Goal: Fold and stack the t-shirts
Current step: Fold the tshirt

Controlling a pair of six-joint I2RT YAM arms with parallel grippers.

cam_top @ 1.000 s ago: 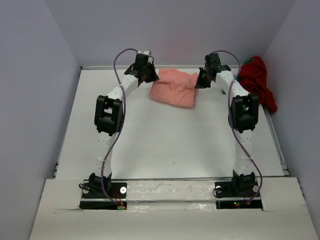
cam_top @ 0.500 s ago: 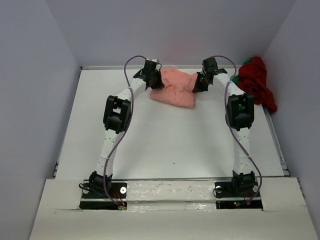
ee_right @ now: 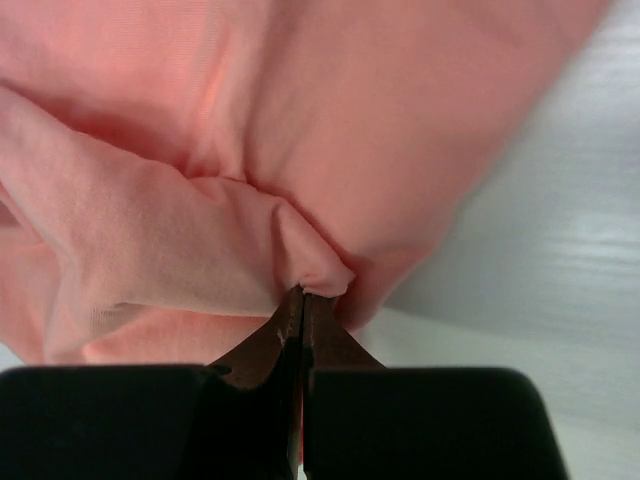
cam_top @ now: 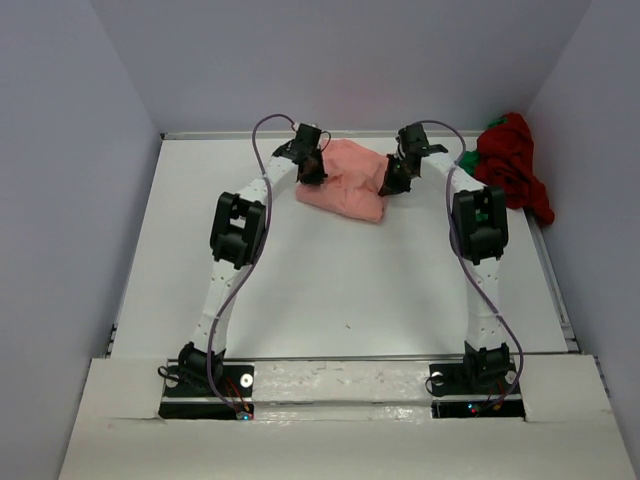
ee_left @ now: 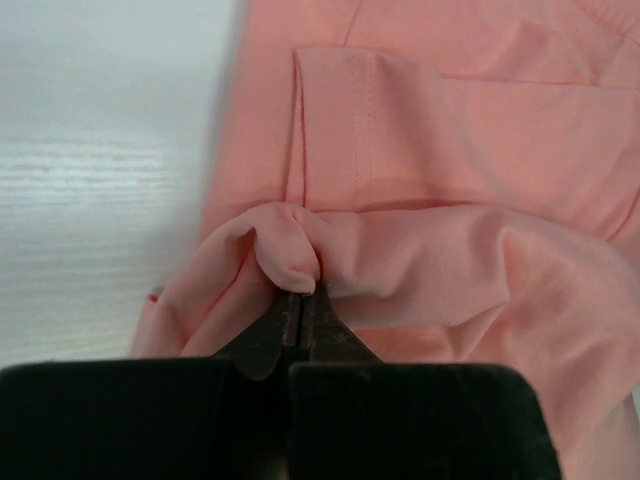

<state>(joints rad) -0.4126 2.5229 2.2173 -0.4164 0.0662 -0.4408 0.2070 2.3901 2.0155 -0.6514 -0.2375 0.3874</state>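
Folding of the salmon-pink shirt is the step in hand, as I judge it. The shirt lies in a loose bundle at the far middle of the surface, with an arm at each end. The left gripper is closed tight on a small pinch of cloth at the shirt's left end, and the right gripper is closed the same way on a pinch at its right end; both wrist views show cloth bunched right at the fingertips.

The bundle's long axis runs left to right, with the near edge slanting slightly nearer toward the right. A stitched hem shows in the left wrist view, but I cannot tell where the collar points.

The next move probably calls for both arms to travel together, keeping the cloth taut between them so it lays flat without sagging. The dark red shirt and green shirt sit heaped at the far right corner, well apart, not yet folded.
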